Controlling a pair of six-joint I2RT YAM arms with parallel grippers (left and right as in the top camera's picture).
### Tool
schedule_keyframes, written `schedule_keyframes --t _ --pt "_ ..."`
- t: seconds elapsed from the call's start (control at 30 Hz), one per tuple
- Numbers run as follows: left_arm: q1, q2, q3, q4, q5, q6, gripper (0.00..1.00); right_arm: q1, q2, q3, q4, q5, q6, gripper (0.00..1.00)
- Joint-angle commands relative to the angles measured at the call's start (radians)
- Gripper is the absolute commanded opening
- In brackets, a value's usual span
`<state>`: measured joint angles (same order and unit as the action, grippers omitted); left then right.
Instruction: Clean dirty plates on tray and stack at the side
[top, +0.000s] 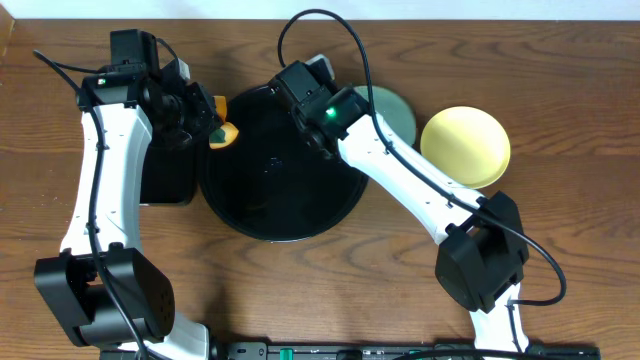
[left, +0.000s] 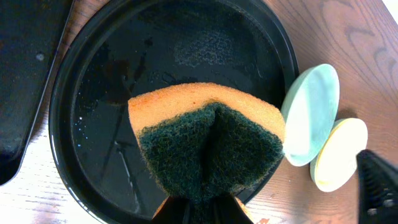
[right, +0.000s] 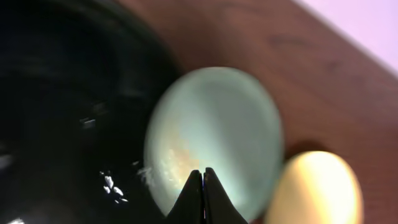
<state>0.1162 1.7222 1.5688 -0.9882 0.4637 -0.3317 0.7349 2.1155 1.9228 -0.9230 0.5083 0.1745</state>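
Sponge (left: 208, 146) fills my left wrist's view, orange foam above and dark green scrub face below, folded where my left claw (left: 199, 210) is clenched on it at the left rim of the tray (left: 68, 81). No plate lies on the tray that I can see, only a wet sheen. My right claw (right: 203, 186) is pinched shut on nothing, poised over the tray's upper right edge, where the blue-green plate (right: 217, 137) sits on the table (top: 560, 60) just beside the rim. The yellow plate (top: 465, 147) lies farther out from the tray, just beside the blue-green one. A third plate I cannot find; it may be hidden. The blue-green plate shows a faint orange tinge, too blurred to call sauce. I judge the work nearly done, with a last wipe or the stacking left. To do it well, I would steady that plate by its edge with my right claw, press the scrub face flat across the tinge, then seat one plate squarely on the other, clear of the tray.
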Motion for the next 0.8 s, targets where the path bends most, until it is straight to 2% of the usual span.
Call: schedule_keyframes --t 0.0,0.07,0.23,0.27,0.37,0.53,0.67,0.77 --pt "0.002 0.005 -0.003 -0.003 -0.012 0.021 0.07 -0.046 -0.034 -0.006 -0.002 -0.216 0.029 0.01" --pt "0.002 0.005 -0.003 -0.003 -0.012 0.021 0.08 -0.078 -0.034 -0.006 -0.003 -0.297 0.031 0.05" --pt "0.002 0.005 -0.003 -0.003 -0.012 0.021 0.07 -0.202 -0.034 -0.006 -0.024 -0.570 0.032 0.43" --pt "0.002 0.005 -0.003 -0.003 -0.012 0.021 0.08 -0.225 -0.034 -0.006 -0.029 -0.609 0.032 0.46" --pt "0.002 0.005 -0.003 -0.003 -0.012 0.021 0.07 -0.296 -0.034 -0.006 -0.047 -0.687 0.030 0.52" --pt "0.002 0.005 -0.003 -0.002 -0.012 0.021 0.08 -0.349 -0.021 -0.007 -0.061 -0.613 0.067 0.58" --pt "0.002 0.005 -0.003 -0.003 -0.012 0.021 0.07 -0.368 0.025 -0.007 -0.076 -0.589 0.187 0.58" --pt "0.002 0.005 -0.003 -0.003 -0.012 0.021 0.08 -0.369 0.068 -0.007 -0.053 -0.640 0.185 0.55"
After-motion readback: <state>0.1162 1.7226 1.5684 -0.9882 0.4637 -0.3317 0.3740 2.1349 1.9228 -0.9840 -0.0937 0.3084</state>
